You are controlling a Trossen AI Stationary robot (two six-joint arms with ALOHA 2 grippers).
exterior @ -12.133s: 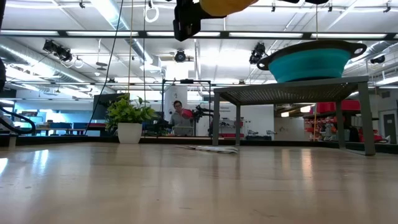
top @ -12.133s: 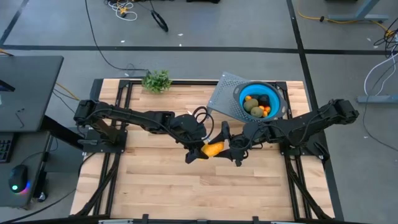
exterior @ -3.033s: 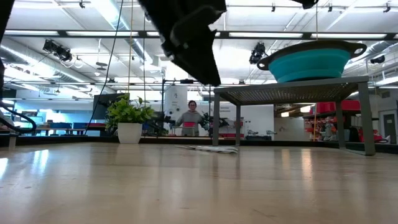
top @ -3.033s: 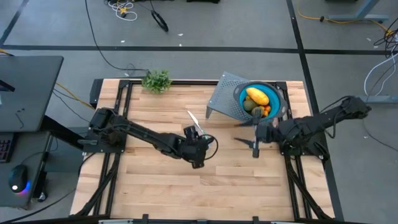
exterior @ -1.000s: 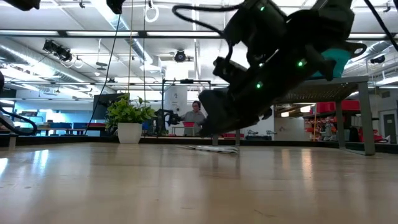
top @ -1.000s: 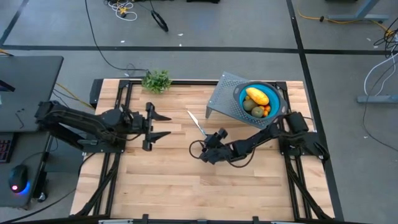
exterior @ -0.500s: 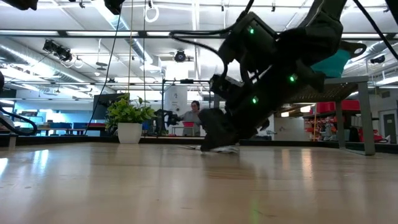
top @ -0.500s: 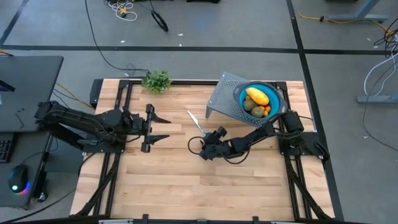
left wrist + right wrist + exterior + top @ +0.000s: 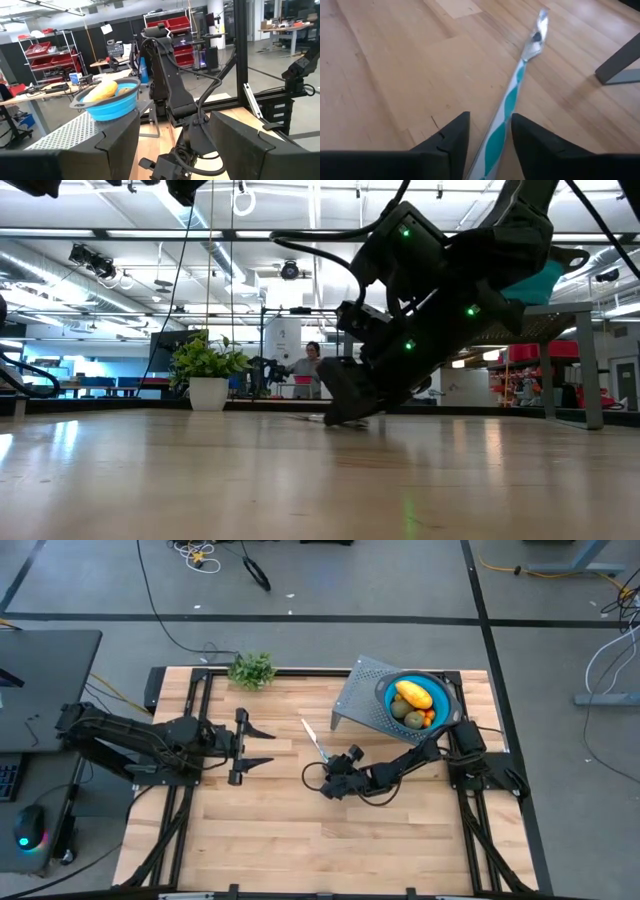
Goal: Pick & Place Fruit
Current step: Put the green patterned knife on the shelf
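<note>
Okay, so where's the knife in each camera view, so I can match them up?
High view: the knife lies mid-table, beside the right gripper.
Low view: mostly hidden behind that gripper; cannot pick it out.
Left wrist view: not visible.
Right wrist view: knife runs between the fingers.
Shared landmark: the blue bowl on the grey stand.

In the right wrist view, the knife [image 9: 507, 107] handle's near end is running out past the picture's edge. In the high view, the right gripper [image 9: 325, 768] is hiding that handle end. The big yellow fruit is partly covering the smaller fruit [image 9: 414, 716], leaving their number unclear.
</note>
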